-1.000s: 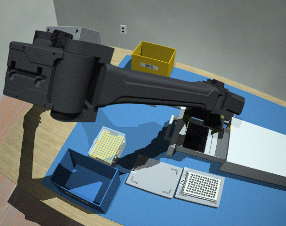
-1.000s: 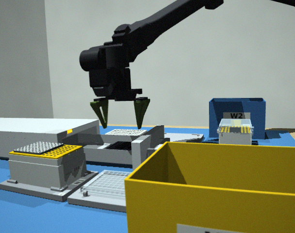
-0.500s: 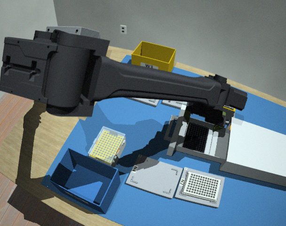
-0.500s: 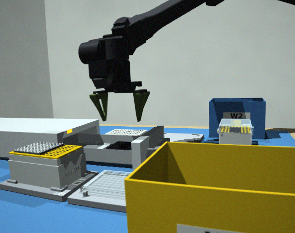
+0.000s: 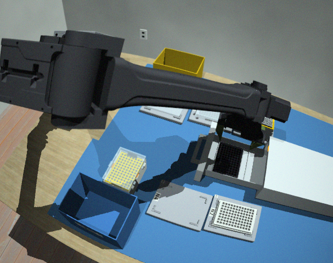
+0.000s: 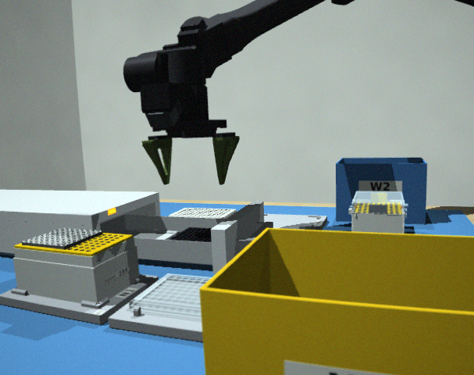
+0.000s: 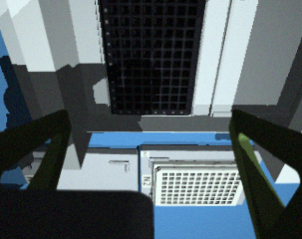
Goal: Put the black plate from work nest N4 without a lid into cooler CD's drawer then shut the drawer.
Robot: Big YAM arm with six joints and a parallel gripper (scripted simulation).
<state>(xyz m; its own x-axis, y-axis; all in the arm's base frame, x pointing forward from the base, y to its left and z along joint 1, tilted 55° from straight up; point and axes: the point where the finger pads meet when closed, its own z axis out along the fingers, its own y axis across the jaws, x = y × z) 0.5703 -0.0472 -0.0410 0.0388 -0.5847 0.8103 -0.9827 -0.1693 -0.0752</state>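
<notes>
You'll see the black gridded well plate (image 5: 227,159) lying flat in the pulled-out grey drawer (image 5: 200,172) of the long white-topped cooler (image 5: 299,172), in the place farther from the cooler's housing. Your dark arm's green-fingered gripper (image 6: 191,173) hangs high above that drawer, spread fully wide and holding nothing. The cooler's amber lamp (image 6: 111,210) glows.

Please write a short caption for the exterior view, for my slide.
Open gripper hovers above the open drawer, where the black plate lies.
</notes>
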